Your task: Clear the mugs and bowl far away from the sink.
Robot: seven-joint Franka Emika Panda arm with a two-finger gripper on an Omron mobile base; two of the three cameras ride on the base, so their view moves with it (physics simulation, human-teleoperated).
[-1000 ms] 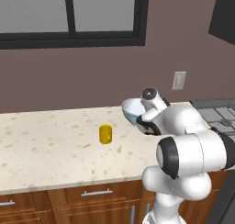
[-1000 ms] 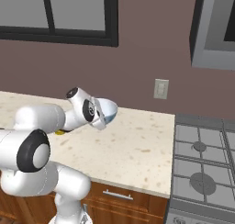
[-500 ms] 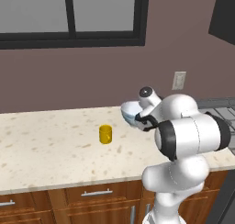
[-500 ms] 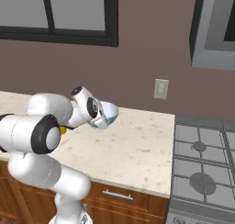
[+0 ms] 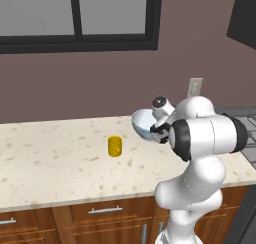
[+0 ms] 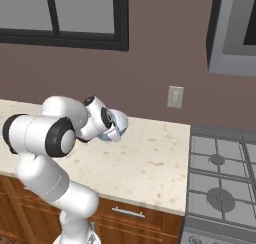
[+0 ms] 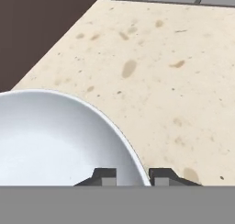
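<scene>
At the bench's point(image 7: 183, 58) stove end | tool point(image 7: 131, 176) straddling the bowl point(image 7: 50, 136) rim, fingers closed or loosening unclear, grip uncertain | bowl sitting low over bench; mug point(image 5: 115, 146) standing apart | advice: be settling bowl flat before parting, then lifting straight off.
</scene>
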